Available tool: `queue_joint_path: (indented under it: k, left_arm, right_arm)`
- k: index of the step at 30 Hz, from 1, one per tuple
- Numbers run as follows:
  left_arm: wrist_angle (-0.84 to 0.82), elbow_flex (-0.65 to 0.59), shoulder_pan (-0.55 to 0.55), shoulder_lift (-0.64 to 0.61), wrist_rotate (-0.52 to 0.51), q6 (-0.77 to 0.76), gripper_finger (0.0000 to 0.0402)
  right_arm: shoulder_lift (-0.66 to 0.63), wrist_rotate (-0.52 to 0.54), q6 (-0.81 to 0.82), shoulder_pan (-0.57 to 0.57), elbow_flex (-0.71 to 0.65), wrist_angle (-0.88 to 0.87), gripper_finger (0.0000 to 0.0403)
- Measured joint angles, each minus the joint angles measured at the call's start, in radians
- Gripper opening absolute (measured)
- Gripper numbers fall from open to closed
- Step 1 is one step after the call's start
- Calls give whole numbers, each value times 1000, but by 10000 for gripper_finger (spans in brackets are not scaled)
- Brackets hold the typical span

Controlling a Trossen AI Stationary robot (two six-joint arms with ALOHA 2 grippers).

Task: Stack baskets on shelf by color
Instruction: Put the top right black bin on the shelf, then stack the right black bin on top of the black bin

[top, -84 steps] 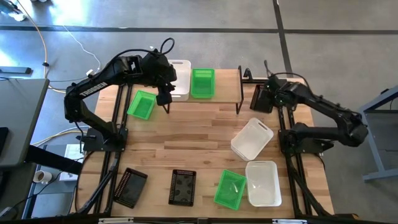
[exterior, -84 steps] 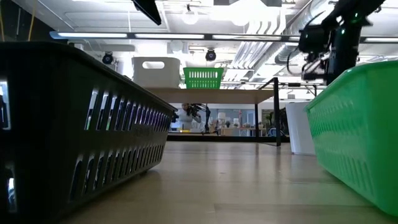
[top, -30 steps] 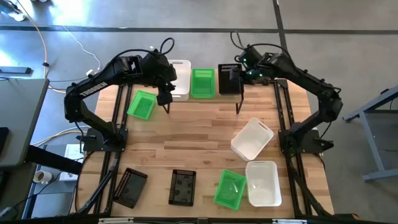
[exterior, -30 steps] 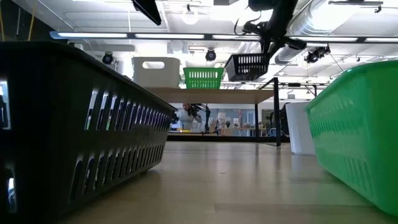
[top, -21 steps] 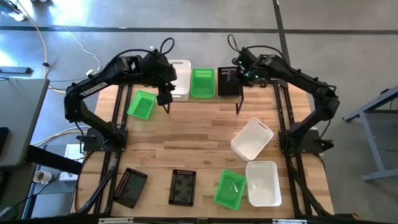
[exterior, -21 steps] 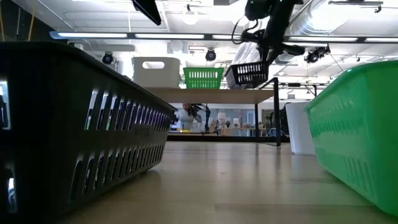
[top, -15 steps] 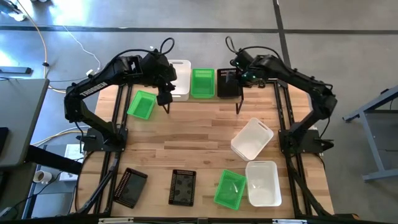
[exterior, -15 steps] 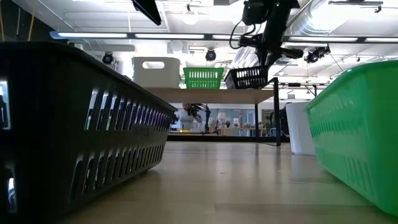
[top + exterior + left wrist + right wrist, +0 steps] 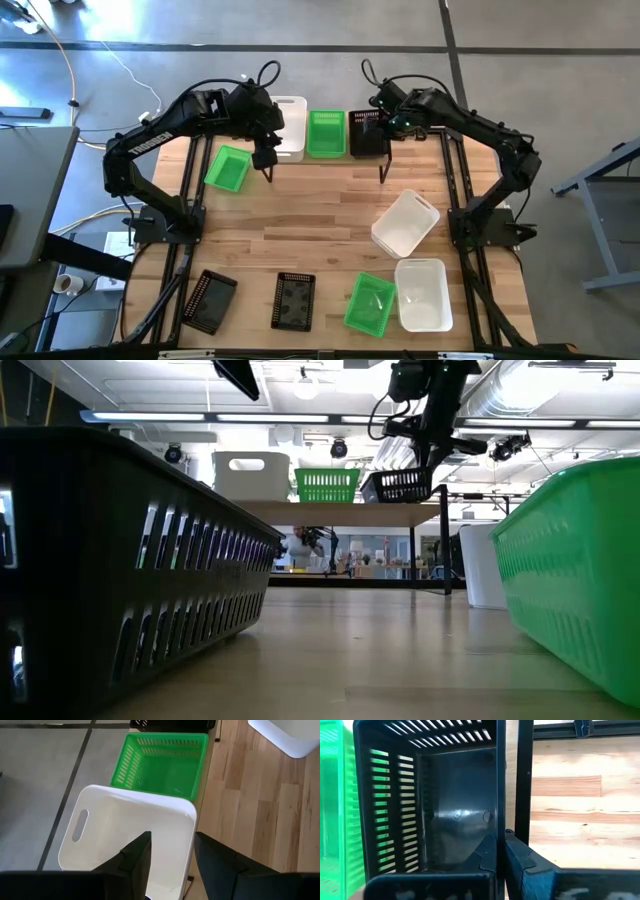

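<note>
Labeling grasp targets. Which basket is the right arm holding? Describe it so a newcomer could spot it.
Find the shelf at the table's far edge, which carries a row of baskets. At the right end of that row, next to the green basket, is the black basket, tilted, with the right gripper shut on its wall. It is the only black one on the shelf; the other two black baskets lie at the near edge.

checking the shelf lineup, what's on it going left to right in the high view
white basket → green basket → black basket, this last one gripped at its rim by the right gripper with jaws shut on it
</note>
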Motion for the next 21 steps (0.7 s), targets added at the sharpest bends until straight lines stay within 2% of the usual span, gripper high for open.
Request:
queue_joint_path:
  k: [11,21]
  left_arm:
    - [0,0,0,0,0,0,140]
    - [0,0,0,0,0,0,140]
  right_arm:
    - [0,17,-27,0,0,0,65]
    - [-1,43,-100,0,44,-40,67]
